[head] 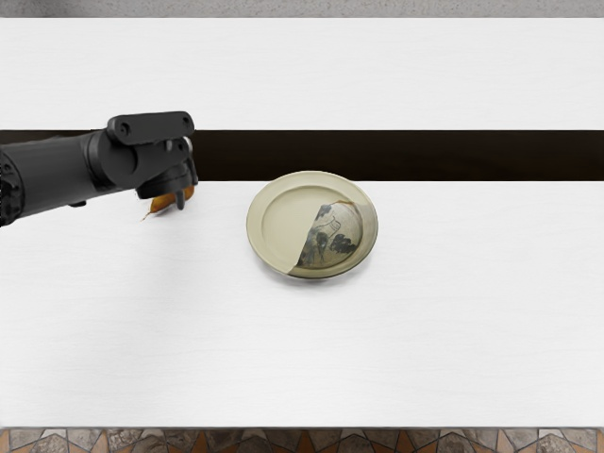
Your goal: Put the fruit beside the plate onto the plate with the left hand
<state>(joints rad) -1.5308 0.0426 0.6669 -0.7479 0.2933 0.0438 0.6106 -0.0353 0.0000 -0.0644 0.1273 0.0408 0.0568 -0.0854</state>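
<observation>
- Plate (274, 203): round and shallow, with a raised rim and a matte beige glaze. It sits near the middle of the table. The lower-right part of its well is a darker, glossy olive segment with dark leaf-like markings. A straight edge separates this segment from the plain beige part.
- Table (425, 330): flat white top with a faint, fine horizontal grain. A soft shadow lies under the arm.
- Left hand (160, 165): matte black with hard-edged, blocky segments. It is on the end of a thick cylindrical forearm that comes in from the left edge. It hangs low over the table, to the left of the plate and apart from it.
- Fingers (157, 201): curled downward and closed around the fruit, with orange showing between them.
- Fruit (179, 199): only a small orange-brown patch with a smooth skin is visible under the hand. A thin pointed tip sticks out at its lower left, at table level. Its full shape is hidden. It lies beside the plate, not on it.
- Dark band (425, 156): a black-brown strip running the full width behind the table.
- Rear surface (377, 75): a second white slab with the same finish, beyond the band.
- Floor tiles (283, 441): a mottled stone pattern along the bottom edge.
</observation>
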